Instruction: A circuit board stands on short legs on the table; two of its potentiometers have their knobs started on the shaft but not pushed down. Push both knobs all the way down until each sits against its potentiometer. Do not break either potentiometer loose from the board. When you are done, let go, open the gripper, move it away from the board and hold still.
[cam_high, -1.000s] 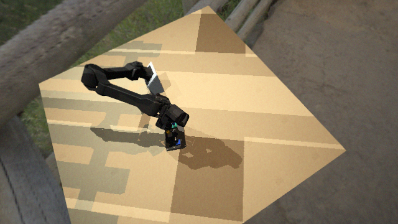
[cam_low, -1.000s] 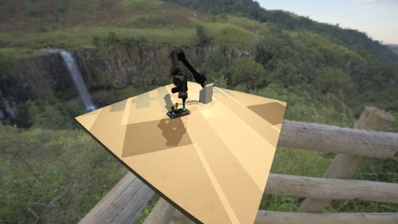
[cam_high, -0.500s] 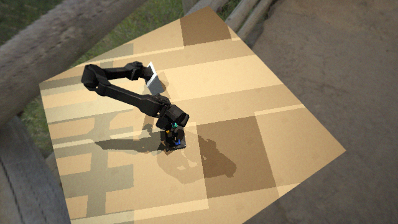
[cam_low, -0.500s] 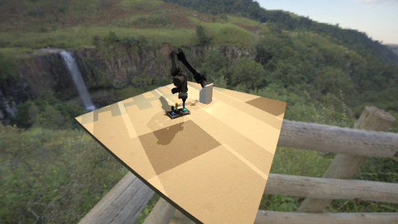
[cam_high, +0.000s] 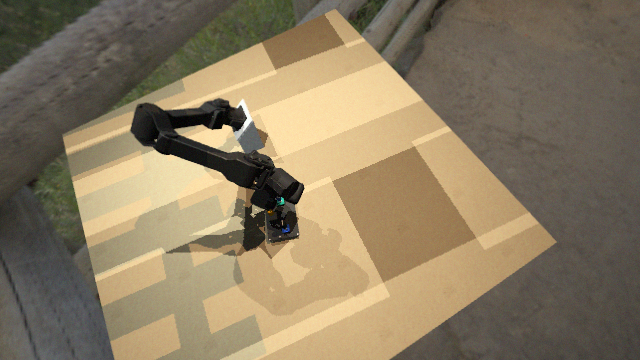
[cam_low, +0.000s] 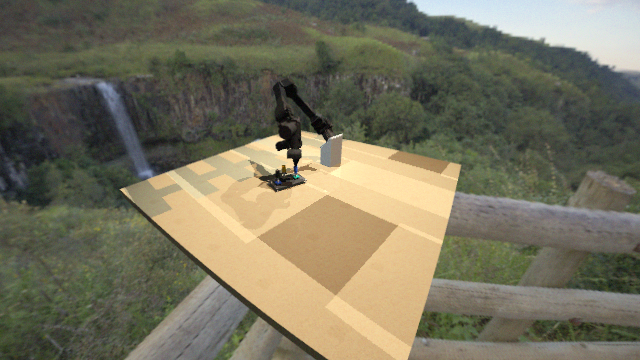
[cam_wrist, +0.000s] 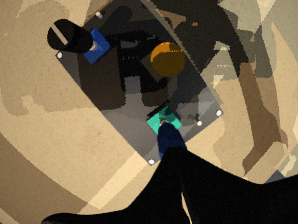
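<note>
Gripper (cam_high: 274, 198) (cam_low: 296, 161) (cam_wrist: 173, 153) shut, nothing held, tip at blue knob (cam_low: 295, 170) (cam_wrist: 170, 136) over green pot (cam_high: 280, 201) (cam_low: 297, 176) (cam_wrist: 156, 120) on board (cam_high: 290, 235) (cam_low: 288, 184) (cam_wrist: 105, 120). Press straight down, slow, w/o side load; stop once seated, or pot may snap.

Worktop (cam_high: 372, 105) (cam_low: 370, 175) pale and matt, faintly grained; circuit board (cam_high: 274, 235) (cam_low: 287, 184) (cam_wrist: 102, 90) dark, smooth, slightly glossy; orange knob (cam_wrist: 168, 59) plastic-looking; rails (cam_high: 95, 55) (cam_low: 545, 225) rough, weathered wood
</note>
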